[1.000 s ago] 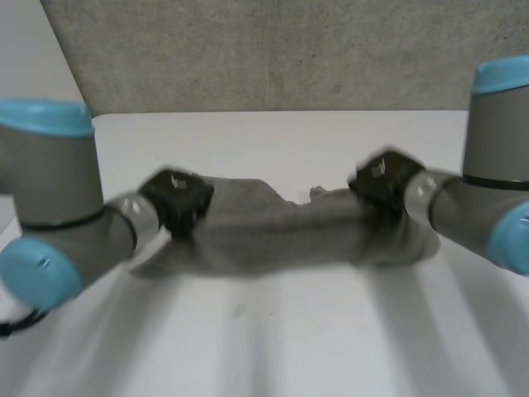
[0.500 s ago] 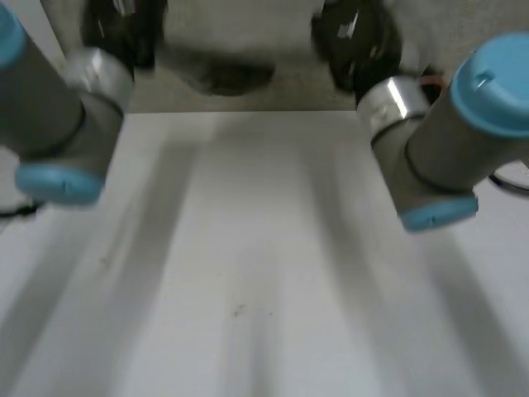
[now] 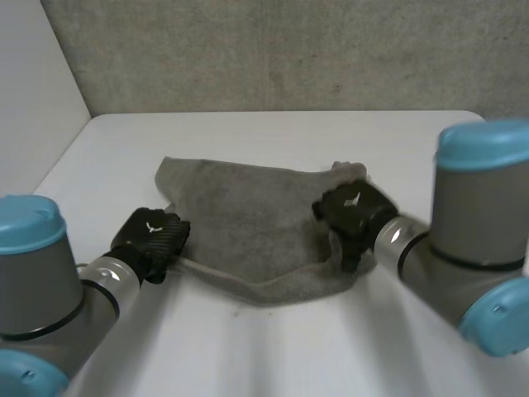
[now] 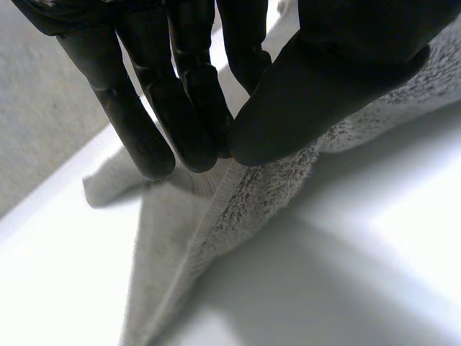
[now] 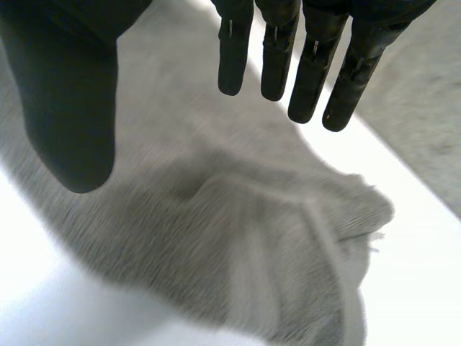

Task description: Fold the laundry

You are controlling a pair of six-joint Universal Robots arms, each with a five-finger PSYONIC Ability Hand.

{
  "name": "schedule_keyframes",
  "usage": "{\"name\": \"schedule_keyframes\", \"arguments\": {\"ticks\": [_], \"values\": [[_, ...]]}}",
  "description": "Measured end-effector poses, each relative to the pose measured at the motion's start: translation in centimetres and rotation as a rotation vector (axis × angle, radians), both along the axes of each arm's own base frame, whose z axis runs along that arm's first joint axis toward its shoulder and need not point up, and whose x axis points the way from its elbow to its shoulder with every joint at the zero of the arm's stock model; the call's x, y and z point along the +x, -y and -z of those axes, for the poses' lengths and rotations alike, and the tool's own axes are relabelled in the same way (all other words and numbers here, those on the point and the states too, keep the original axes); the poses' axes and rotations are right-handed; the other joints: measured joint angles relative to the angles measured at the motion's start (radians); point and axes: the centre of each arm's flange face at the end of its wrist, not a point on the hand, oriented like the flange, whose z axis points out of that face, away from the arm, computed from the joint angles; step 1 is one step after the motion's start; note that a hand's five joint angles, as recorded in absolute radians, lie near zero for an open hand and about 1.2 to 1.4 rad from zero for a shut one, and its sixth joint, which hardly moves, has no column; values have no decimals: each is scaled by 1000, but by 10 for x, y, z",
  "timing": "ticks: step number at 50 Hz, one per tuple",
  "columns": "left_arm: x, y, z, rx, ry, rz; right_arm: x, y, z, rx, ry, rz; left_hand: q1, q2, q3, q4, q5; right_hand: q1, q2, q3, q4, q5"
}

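1. Evidently the fold is only being set up. The grey towel [image 3: 248,219] lies rumpled but roughly flat in the middle of the frame on the white table [image 3: 273,347]. Its near edge sags in a curve between the two hands, and by my reckoning no fold has been made yet.
2. The left hand [image 3: 153,240], at the lower left of the head view, sits at the towel's near left corner. Its wrist view shows the thumb [image 4: 324,79] pressed against the fingers with the towel's hem caught between them, so it is pinching the cloth there.
3. The right hand [image 3: 351,217], right of centre, is over the towel's right edge. Its fingers [image 5: 310,72] are straight and stand well apart from the thumb, with nothing between them. The cloth lies beneath the palm, bunched into a ridge near the corner. I cannot tell whether the palm touches it.
4. Next, I'd judge, the right hand needs to close on its own corner to match the left. Both could then lift and carry the near edge over to the far one, keeping the hem taut so it doesn't droop.
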Motion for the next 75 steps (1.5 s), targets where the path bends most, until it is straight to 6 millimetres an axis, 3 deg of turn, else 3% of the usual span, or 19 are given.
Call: {"name": "schedule_keyframes", "arguments": {"ticks": [6, 11, 18, 26, 37, 42, 44, 47, 50, 53, 55, 56, 57, 60, 63, 70, 75], "values": [[3, -12, -24, -48, -19, 8, -14, 26, -31, 27, 92, 47, 0, 0, 0, 0, 0, 0, 0, 0, 0, 0], [6, -17, -40, -88, -33, 4, -19, 45, -32, 43, 69, 10, 0, 0, 0, 0, 0, 0, 0, 0, 0, 0], [11, -26, -62, -136, -54, 1, -14, 71, -8, -30, -105, -102, 0, 0, 0, 0, 0, 3, 1, 2, 8, 21], [11, -31, -69, -150, -63, 11, -1, 86, 28, -55, -201, -186, 0, 0, 0, 0, 0, 44, 17, 57, 72, 65], [13, -30, -61, -129, -54, -1, 24, 79, 71, -36, -258, -291, 0, 0, 0, 0, 0, 116, 129, 146, 157, 145], [15, -27, -58, -122, -51, -12, 28, 77, 77, -29, -261, -302, 0, 0, 0, 0, 0, 170, 194, 208, 218, 202], [16, -25, -58, -122, -51, -17, 29, 77, 78, -34, -260, -303, 0, 0, 0, 0, 0, 437, 484, 497, 511, 478], [17, -23, -59, -129, -54, -24, 29, 78, 75, -53, -255, -297, 0, 0, 0, 0, 0, 591, 724, 740, 755, 719], [18, -20, -61, -141, -58, -30, 29, 81, 61, -99, -235, -276, 0, 0, 0, 0, 0, 591, 741, 765, 786, 741], [19, -13, -68, -171, -68, -43, 24, 85, 26, -178, -180, -220, 0, 0, 0, 0, 0, 592, 741, 766, 788, 746], [20, -7, -77, -205, -79, -56, 16, 86, -8, -241, -123, -159, 0, 0, 0, 0, 0, 601, 741, 766, 788, 750], [20, -7, -77, -205, -79, -56, 16, 86, -8, -241, -123, -159, 0, 0, 0, 0, 0, 601, 741, 766, 788, 750], [22, -3, -87, -237, -90, -65, 7, 85, -37, -288, -75, -106, 0, 0, 0, 0, 0, 603, 741, 766, 788, 754], [24, 3, -113, -322, -118, -79, -12, 76, -86, -360, -4, -26, 0, 0, 0, 0, 0, 603, 741, 766, 788, 754], [26, 5, -138, -399, -144, -88, -28, 62, -117, -394, 27, 18, 0, 0, 0, 0, 0, 603, 741, 766, 788, 754], [32, -2, -198, -546, -192, -100, -54, 14, -157, -397, -25, 28, 0, 0, 0, 0, 0, 603, 741, 771, 788, 755], [33, -8, -216, -565, -199, -96, -60, -3, -170, -425, -59, 22, 0, 0, 0, 0, 0, 603, 741, 771, 788, 755]]}}
